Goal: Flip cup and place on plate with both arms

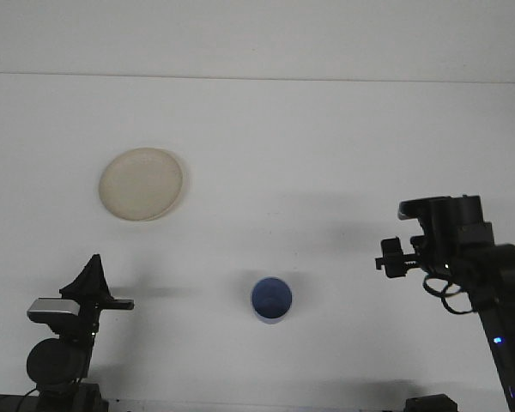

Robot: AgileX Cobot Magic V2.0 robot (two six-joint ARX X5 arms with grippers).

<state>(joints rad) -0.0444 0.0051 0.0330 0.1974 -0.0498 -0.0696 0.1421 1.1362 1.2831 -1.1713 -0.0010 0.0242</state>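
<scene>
A blue cup (270, 299) stands upright on the white table, its mouth facing up, near the front centre. The cream plate (142, 184) lies flat at the far left, well apart from the cup. My right gripper (389, 258) hangs open and empty at the right, about two cup's widths above table level and far to the right of the cup. At the bottom left my left gripper (93, 268) rests low, its fingers drawn together to a point and holding nothing.
The table's far edge meets the wall along the top. The right arm's black links and cables (476, 275) fill the lower right corner. The left arm's base (58, 360) sits at the bottom left.
</scene>
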